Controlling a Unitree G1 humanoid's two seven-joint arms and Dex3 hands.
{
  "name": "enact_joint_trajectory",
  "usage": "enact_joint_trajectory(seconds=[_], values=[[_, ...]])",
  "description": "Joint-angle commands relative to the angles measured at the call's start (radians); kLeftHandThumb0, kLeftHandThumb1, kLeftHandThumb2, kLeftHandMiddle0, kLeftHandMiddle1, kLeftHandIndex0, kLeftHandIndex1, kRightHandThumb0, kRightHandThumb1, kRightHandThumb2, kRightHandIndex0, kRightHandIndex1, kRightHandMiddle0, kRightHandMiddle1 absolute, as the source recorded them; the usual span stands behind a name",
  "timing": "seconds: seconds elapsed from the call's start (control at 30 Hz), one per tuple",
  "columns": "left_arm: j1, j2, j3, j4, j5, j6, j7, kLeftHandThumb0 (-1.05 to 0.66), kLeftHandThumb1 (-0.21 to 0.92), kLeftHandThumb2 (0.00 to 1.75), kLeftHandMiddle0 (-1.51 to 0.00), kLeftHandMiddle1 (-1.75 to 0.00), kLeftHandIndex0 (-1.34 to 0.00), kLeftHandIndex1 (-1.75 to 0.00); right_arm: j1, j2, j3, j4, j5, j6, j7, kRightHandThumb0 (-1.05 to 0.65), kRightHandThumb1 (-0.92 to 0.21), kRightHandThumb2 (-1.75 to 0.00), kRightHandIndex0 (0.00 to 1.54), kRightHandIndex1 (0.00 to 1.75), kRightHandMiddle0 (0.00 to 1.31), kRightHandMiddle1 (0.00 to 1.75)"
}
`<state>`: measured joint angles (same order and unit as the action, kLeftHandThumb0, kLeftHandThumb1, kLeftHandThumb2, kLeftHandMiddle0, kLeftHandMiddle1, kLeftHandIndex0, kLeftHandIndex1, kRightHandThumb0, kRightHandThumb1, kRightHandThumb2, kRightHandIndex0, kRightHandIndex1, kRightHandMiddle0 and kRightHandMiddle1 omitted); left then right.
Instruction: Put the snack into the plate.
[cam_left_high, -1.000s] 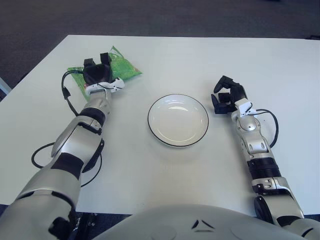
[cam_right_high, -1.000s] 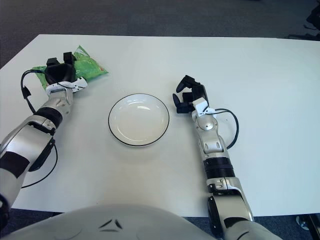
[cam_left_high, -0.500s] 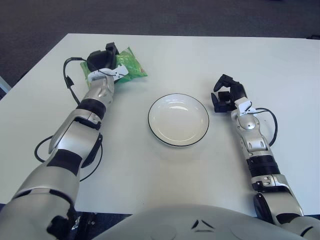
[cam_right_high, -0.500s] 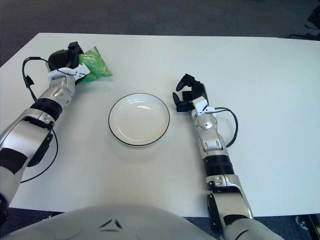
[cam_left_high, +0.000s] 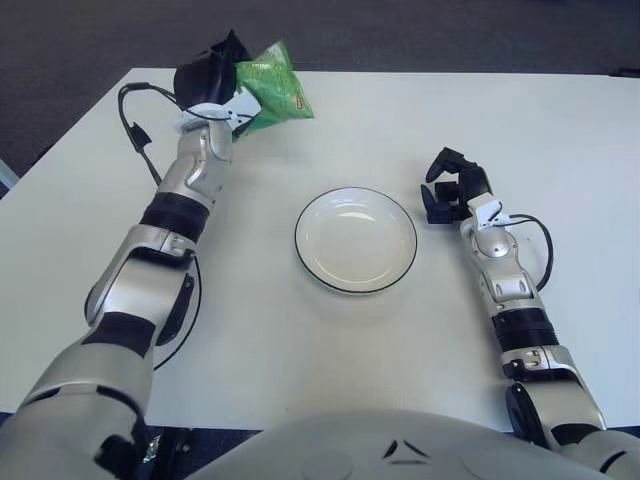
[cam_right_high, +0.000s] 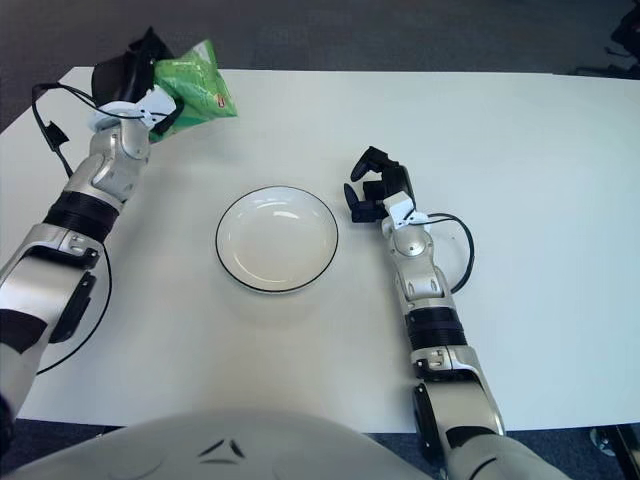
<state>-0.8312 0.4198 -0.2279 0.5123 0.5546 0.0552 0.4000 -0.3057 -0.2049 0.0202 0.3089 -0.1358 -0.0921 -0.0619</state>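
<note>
A broad white tabletop (cam_left_high: 330, 340) fills most of what I can see, smooth and plain. Beyond its far edge lies dark grey carpet floor (cam_left_high: 400, 30), running off to the left side as well.

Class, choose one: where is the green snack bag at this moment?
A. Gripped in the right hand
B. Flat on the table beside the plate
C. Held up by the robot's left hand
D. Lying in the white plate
C: the left hand grips the green snack bag raised left of the empty white round plate; the right hand shows beside the plate's right.
</note>
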Motion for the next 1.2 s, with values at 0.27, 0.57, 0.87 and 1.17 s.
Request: enact_joint_trajectory(seconds=[0.27,0.57,0.87,1.17], values=[[0.054,-0.022,0.033,-0.300,0.035,0.017,-0.065,0.00,-0.09,1.75,-0.93,-1.66,-0.70,-1.75,0.045,0.009,0.008,0.130,-0.008,0.017,0.018,-0.52,-0.23,-1.42,1.36,1.75,0.68,1.75],[0.134,-0.016,0.028,-0.429,0.071,-0.055,-0.100,-0.01,-0.09,1.75,-0.92,-1.67,-0.70,-1.75,0.032,0.006,0.012,0.156,-0.014,-0.001,0.018,-0.52,-0.23,-1.42,1.36,1.75,0.69,1.75],[0.196,-0.043,0.017,-0.571,0.026,-0.102,-0.222,-0.01,-0.07,1.75,-0.89,-1.72,-0.69,-1.75,0.032,0.000,0.020,0.157,-0.024,-0.008,0.016,-0.52,-0.23,-1.42,1.36,1.75,0.69,1.75],[0.245,-0.065,-0.025,-0.600,0.018,-0.259,-0.258,-0.44,0.15,1.52,-1.27,-1.75,-0.71,-1.74,0.036,0.000,0.026,0.143,-0.027,-0.001,0.011,-0.52,-0.23,-1.43,1.34,1.75,0.69,1.75]])
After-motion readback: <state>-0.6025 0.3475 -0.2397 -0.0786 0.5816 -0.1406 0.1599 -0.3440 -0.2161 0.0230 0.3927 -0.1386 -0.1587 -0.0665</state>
